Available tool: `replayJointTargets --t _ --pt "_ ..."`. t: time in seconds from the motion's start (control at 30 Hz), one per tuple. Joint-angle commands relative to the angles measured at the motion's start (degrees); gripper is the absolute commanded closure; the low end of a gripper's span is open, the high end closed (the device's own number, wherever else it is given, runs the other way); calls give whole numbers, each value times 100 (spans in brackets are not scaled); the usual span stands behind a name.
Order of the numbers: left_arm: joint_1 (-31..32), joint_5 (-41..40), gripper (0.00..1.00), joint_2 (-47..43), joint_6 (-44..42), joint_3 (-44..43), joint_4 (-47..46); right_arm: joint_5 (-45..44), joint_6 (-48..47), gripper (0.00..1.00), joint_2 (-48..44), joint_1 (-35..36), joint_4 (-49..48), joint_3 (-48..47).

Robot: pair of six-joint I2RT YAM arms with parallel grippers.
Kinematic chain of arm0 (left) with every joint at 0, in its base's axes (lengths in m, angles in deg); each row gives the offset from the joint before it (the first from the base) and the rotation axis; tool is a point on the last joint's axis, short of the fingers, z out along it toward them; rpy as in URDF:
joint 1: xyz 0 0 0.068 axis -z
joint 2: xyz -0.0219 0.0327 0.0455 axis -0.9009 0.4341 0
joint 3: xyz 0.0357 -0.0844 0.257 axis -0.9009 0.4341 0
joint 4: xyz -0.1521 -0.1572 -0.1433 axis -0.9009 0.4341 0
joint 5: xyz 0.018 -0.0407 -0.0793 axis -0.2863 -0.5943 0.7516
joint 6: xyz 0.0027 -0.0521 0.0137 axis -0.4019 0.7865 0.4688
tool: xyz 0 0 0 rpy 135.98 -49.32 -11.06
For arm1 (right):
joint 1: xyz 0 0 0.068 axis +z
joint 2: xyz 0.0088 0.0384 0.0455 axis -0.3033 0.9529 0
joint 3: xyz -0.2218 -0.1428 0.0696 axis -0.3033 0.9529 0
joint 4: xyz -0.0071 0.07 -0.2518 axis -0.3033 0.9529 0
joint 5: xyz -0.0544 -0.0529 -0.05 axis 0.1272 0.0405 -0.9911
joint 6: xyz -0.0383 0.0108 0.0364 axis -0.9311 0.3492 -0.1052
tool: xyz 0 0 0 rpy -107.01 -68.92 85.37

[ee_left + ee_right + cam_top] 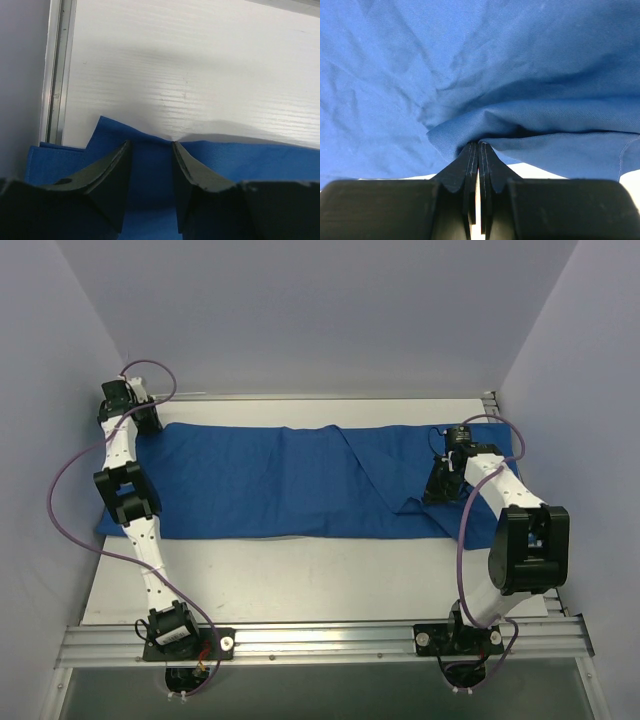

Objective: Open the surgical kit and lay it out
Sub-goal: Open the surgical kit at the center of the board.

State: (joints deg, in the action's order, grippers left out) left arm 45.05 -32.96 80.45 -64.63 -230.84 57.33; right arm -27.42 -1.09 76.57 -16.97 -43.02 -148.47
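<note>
There are two grippers and one blue cloth [270, 480].

The right gripper [478, 146] has its two fingers pressed tight together. They pinch a bunched-up bit of the blue cloth between their tips. Seen from above, this gripper is at the right end of the cloth, near its front edge.

The left gripper [150, 146] has its fingers [112, 167] slightly apart. The far edge of the cloth lies in the gap between them, but I cannot tell if they touch it. This gripper is at the far left corner of the cloth.

The cloth lies spread out long and mostly flat on the white table [300, 580]. It has soft wrinkles, and a slanted fold runs across its right part.
</note>
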Motion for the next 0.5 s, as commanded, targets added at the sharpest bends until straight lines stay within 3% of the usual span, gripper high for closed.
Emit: replayJointTargets --t 0.0,0.2,0.47 --pt "-46 424 54 -261 77 -212 229 0 -76 100 34 -7 148 -228" --pt "-46 889 53 -305 77 -212 133 9 -68 100 26 1 122 -193" --pt "-55 934 53 -489 138 -27 -95 44 20 100 -36 10 78 -158"
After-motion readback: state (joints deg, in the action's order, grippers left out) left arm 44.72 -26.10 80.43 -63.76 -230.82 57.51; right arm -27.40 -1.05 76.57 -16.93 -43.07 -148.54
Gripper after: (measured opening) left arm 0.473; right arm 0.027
